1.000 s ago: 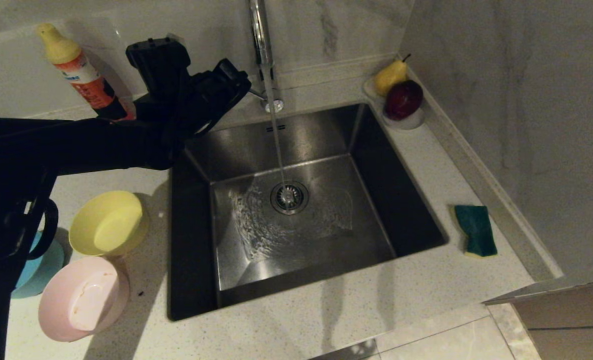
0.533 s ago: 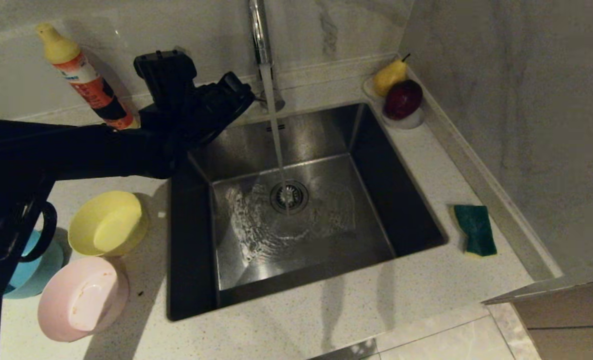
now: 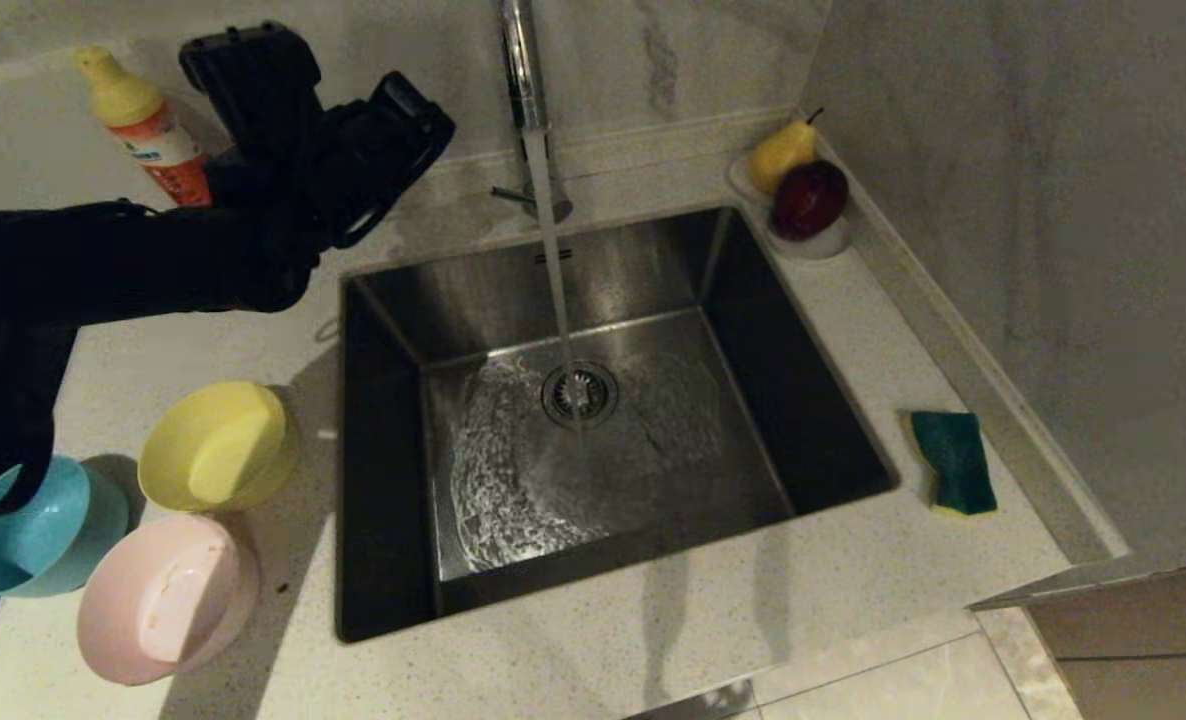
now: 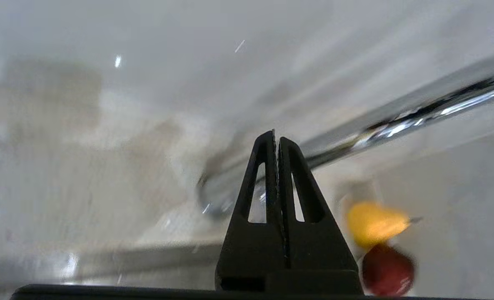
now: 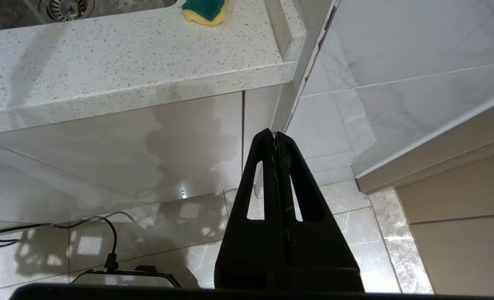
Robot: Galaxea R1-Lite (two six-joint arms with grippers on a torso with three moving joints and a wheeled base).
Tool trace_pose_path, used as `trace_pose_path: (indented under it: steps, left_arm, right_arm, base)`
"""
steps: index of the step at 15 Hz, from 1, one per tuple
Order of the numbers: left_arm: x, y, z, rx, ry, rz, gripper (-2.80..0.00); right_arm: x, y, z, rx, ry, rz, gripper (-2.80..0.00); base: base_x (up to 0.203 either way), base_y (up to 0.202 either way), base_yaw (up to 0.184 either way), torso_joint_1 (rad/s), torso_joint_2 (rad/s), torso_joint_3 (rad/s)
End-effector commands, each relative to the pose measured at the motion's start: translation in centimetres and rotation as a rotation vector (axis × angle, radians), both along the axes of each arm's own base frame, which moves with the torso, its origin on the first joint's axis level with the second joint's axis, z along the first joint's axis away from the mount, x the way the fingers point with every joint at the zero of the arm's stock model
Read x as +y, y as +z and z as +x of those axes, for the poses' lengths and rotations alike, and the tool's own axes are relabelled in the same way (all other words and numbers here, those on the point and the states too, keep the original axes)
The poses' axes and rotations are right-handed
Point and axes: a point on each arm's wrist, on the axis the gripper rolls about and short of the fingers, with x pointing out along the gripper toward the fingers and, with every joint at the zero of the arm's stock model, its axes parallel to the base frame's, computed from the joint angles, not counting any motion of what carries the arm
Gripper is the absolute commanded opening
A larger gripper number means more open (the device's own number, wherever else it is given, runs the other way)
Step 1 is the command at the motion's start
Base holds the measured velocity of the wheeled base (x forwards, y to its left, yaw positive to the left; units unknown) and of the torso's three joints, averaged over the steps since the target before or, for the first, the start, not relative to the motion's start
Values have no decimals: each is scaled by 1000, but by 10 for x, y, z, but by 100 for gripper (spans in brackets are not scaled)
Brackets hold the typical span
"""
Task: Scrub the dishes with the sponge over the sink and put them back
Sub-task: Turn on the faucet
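While water runs in a thin stream from the tall chrome tap [image 3: 525, 90] down onto the round drain strainer [image 3: 579, 393], the large square stainless steel sink [image 3: 593, 420] holds no dishes; its floor is wet and rippled around the drain. The left gripper [image 4: 277, 139] hangs in the air above the back left corner of the sink, beside the tap and in front of the marble wall, its jaws pressed fully together with nothing between them. In the head view its black arm [image 3: 133, 260] reaches in from the left edge, partly covering an orange bottle with a yellow cap [image 3: 138, 125] that stands against the wall.

On the speckled white tabletop [image 3: 603, 640] left of the sink sit the three small round plastic bowls: the yellow bowl [image 3: 215, 445] nearest the basin's edge, the light blue bowl [image 3: 38, 530] further left and partly behind the arm, and the pale pink bowl [image 3: 165, 598] in front, just beside the other two. On the right of the sink, near the raised ledge of the wall, lies the small rectangular sponge [image 3: 954, 462], dark green face up on yellow foam, well apart from both grippers. In the back right corner a small white dish [image 3: 813, 242] carries a yellow pear [image 3: 781, 152] and a dark red apple [image 3: 808, 198].

The right gripper [image 5: 275, 135] hangs a little higher than the tabletop, just out past its front edge and over the tiled floor [image 5: 188, 233], its jaws closed tight and empty.
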Motion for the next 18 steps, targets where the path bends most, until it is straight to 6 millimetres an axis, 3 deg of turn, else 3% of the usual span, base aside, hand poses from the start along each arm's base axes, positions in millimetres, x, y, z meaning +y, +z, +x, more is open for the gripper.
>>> trace_pose_path:
  steps: [1, 6, 10, 14, 18]
  left_arm:
    - [13, 29, -23, -66, 33, -14, -280]
    - [28, 50, -90, -16, 135, 59, -280]
    - [42, 31, -143, 72, 302, 232, -280]
    - [59, 29, -194, 135, 521, 272, -280]
    - [77, 13, -265, 234, 561, 388, -280]
  right_arm:
    - [0, 0, 0, -1, 0, 0, -280]
    - [0, 0, 0, -1, 0, 0, -280]
    - [0, 0, 0, 0, 1, 0, -280]
    - [0, 0, 0, -1, 0, 0, -280]
    - [0, 0, 0, 1, 2, 0, -280]
  base:
    - [0, 0, 0, 0, 0, 0]
    - [0, 0, 0, 0, 0, 0]
    - [0, 0, 0, 0, 0, 0]
    - [0, 0, 0, 0, 0, 0]
    - [0, 0, 0, 0, 0, 0]
